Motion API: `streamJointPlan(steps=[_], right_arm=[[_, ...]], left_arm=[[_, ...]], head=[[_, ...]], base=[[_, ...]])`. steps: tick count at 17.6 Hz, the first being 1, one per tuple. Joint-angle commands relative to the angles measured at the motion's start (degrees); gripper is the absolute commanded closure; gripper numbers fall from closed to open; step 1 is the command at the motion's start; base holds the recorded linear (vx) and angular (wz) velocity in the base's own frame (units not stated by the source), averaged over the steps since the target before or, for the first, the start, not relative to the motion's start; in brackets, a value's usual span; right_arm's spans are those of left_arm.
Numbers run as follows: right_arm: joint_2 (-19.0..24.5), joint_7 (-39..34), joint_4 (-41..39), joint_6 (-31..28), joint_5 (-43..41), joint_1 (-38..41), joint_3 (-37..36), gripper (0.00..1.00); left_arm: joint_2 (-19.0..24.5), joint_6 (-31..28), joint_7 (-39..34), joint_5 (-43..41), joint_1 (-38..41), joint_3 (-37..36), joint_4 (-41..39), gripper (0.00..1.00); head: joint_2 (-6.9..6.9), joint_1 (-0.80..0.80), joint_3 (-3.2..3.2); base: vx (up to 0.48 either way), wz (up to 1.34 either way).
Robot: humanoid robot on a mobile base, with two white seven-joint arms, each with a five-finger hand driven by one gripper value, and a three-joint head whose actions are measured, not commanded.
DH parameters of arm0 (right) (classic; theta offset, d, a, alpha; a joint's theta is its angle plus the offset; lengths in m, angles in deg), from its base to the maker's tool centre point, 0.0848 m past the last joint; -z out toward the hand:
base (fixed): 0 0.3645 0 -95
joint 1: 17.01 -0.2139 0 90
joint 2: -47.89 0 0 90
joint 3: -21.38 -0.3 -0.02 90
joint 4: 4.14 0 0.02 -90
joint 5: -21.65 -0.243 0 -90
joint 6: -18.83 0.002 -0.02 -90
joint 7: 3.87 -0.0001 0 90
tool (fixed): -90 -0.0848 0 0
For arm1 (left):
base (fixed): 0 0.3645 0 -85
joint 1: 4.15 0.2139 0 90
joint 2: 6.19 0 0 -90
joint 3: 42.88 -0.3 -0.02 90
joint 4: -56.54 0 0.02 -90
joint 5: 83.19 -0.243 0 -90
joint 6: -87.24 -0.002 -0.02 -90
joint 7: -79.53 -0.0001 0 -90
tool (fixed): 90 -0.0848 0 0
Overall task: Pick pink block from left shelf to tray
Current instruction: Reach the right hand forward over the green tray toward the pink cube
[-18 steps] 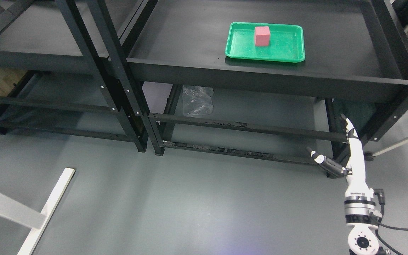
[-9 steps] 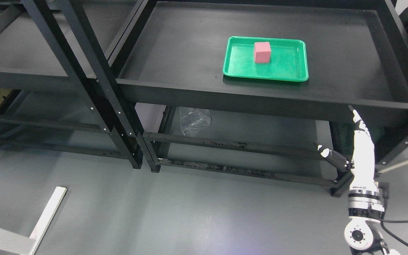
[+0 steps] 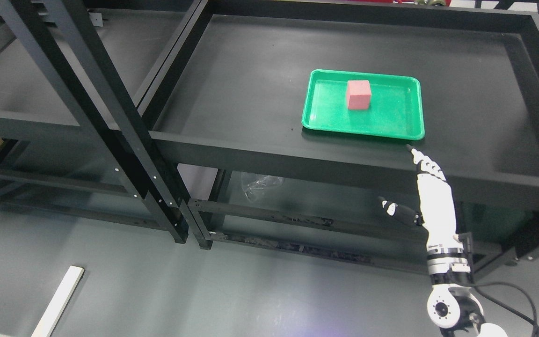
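- Sitting upright in the green tray [image 3: 405, 122], the pink block [image 3: 358, 94] is resting on the tray's floor, a little left of its middle and nearer its far rim.
- The tray is lying flat on the top deck of the right black shelf [image 3: 251, 84], near that deck's front lip and toward its right half.
- The right hand [image 3: 431, 194] is reaching up from the lower right, its white palm facing the front edge of the shelf, with fingers [image 3: 420, 159] stretched out straight and the thumb [image 3: 396, 210] sticking out to the left; the hand is spread and gripping nothing.
- The dark fingertips are reaching past the shelf's front lip, just below the tray's near right corner; whether the fingers are touching the lip cannot be told from this view.
- The hand is staying well apart from the pink block, with the tray's near rim between them.
- A cable [image 3: 508, 292] is looping out beside the round wrist joint at the bottom right.
- The left black shelf [image 3: 26, 89] is standing beside the right one, its deck showing bare.
- A crumpled clear plastic bag [image 3: 262, 183] is lying on the lower level under the right shelf.
- A white board [image 3: 59, 306] is lying on the grey floor [image 3: 251, 290] at the lower left.
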Motion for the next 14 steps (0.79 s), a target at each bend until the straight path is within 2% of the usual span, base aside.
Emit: streamJointPlan(steps=[1, 6, 14], right_arm=[[1.8, -0.5, 0.0, -0.9, 34.5, -0.1, 2.9, 0.0], [1.8, -0.4, 0.0, -4.2, 32.2, -0.2, 2.9, 0.0], [1.8, 0.6, 0.0, -4.6, 31.6, -0.5, 2.9, 0.0]], left_arm=[[1.0, 0.0, 0.0, 0.0, 1.1, 0.0, -1.0, 0.0], [1.0, 0.0, 0.0, 0.0, 1.1, 0.0, -1.0, 0.0], [1.0, 0.0, 0.0, 0.0, 1.1, 0.0, -1.0, 0.0]], head=[[0.0, 0.0, 0.0], [0.0, 0.0, 0.0], [0.0, 0.0, 0.0]], base=[[0.21, 0.07], [0.219, 0.07], [0.207, -0.04]])
